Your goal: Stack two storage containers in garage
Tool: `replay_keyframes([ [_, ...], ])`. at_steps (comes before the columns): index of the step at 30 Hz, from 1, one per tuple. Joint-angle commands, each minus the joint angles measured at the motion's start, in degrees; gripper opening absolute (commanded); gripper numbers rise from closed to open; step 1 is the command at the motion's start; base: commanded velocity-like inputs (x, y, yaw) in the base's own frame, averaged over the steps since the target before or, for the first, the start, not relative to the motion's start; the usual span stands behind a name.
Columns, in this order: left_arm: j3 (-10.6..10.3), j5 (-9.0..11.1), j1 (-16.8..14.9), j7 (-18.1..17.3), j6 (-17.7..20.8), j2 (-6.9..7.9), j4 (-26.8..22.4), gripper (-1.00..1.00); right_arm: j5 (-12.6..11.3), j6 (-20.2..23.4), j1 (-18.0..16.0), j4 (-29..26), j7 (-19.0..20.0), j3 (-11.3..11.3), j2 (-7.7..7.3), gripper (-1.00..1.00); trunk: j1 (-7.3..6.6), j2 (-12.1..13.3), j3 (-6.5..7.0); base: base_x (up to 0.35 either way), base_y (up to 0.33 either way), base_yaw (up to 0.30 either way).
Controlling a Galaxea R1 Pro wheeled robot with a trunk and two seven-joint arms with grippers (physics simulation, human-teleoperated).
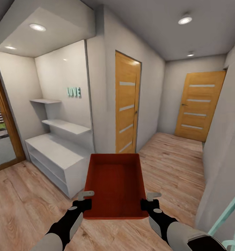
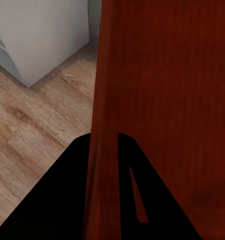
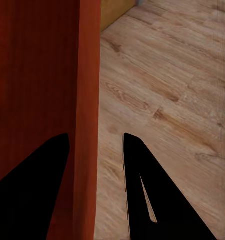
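I see one orange-red storage container (image 1: 116, 184), open-top, empty, level, held off the wood plank floor (image 1: 173, 157) with its long axis pointing away

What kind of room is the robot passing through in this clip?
Likely a home hallway or entry area: light wood plank floor, two closed wooden doors, and a white built-in shelf unit with "LOVE" lettering. The robot carries an orange-red container through it.
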Motion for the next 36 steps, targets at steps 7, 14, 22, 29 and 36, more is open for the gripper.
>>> replay_keyframes([
  [7,1.24,2.3,0.02,0.5,0.38,-0.06,-0.04,-1.0,-0.03,-0.57,-0.03,-0.17,0.1,-1.77,0.19,-1.0,0.05,-0.03,-0.01,0.324,0.0,-0.24],
  [14,1.24,2.3,0.02,0.5,0.38,-0.06,-0.04,-1.0,-0.02,-0.57,-0.03,-0.17,0.08,-1.77,0.19,-1.0,0.05,-0.03,-0.01,0.324,0.0,-0.238],
  [22,1.24,2.3,0.02,0.5,0.38,-0.06,-0.04,-1.0,-0.03,-0.57,-0.03,-0.18,0.08,-1.77,0.19,-1.0,0.05,-0.03,-0.01,0.324,0.0,-0.235],
  [29,1.24,2.3,0.02,0.5,0.39,-0.06,-0.04,-1.0,-0.03,-0.61,-0.03,-0.21,0.1,-1.77,0.19,-1.0,0.05,-0.03,-0.01,0.324,0.0,-0.06],
  [36,1.24,2.3,0.02,0.52,0.38,-0.06,-0.04,-1.0,-0.03,-0.59,-0.03,-0.16,0.16,-1.77,0.16,-1.0,0.05,-0.03,-0.01,0.324,0.0,-0.003],
])
